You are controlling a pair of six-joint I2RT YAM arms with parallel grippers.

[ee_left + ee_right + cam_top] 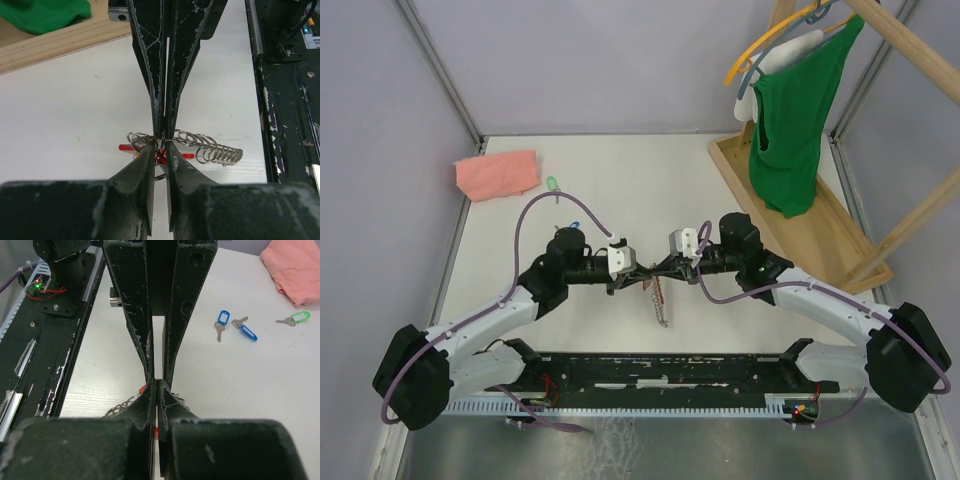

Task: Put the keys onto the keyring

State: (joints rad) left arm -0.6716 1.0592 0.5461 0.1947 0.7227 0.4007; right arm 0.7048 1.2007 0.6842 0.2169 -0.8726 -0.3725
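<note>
The right claw (156, 382) pinches shut on the grey metal looped keyring (215, 150) — hold it steady; the left claw (161, 150), barely parted, should seat squarely.

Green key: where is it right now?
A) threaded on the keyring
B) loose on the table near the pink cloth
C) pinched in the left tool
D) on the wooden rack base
B: the right wrist view shows the green key lying loose on the table, just short of the pink cloth.
</note>
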